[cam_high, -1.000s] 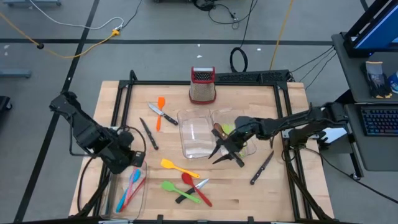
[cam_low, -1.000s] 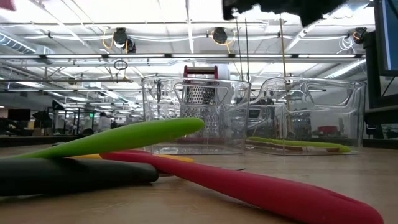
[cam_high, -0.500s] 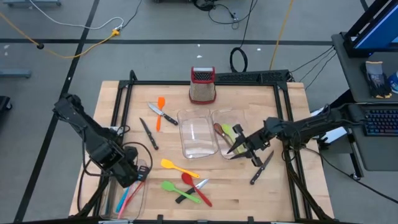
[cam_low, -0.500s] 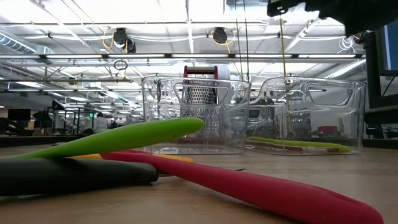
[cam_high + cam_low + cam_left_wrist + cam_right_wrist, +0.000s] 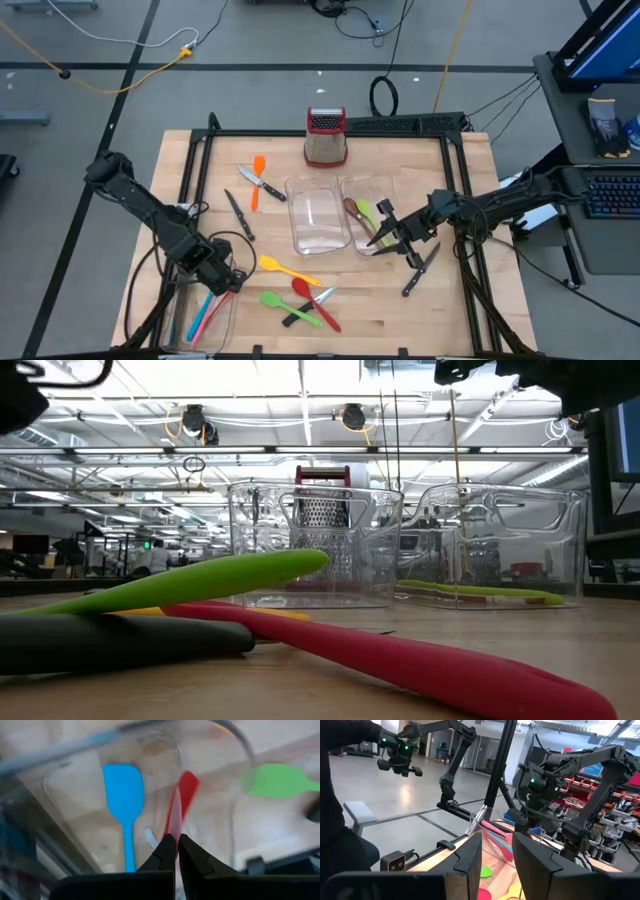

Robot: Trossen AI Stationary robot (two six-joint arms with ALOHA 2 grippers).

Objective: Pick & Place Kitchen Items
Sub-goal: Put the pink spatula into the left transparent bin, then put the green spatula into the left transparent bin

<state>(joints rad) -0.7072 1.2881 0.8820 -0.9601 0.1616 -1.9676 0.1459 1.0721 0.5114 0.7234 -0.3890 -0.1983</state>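
While your left gripper (image 5: 226,279) is pinching together over the front tray (image 5: 178,320) | your right gripper (image 5: 392,237), fingers apart and empty, is hovering beside the knife (image 5: 420,270)

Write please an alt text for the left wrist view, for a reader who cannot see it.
The left gripper, its two dark fingers shut together, points down into a clear plastic tray on the wooden table. In the tray lie a blue spatula and a red utensil; a green spatula lies outside it.
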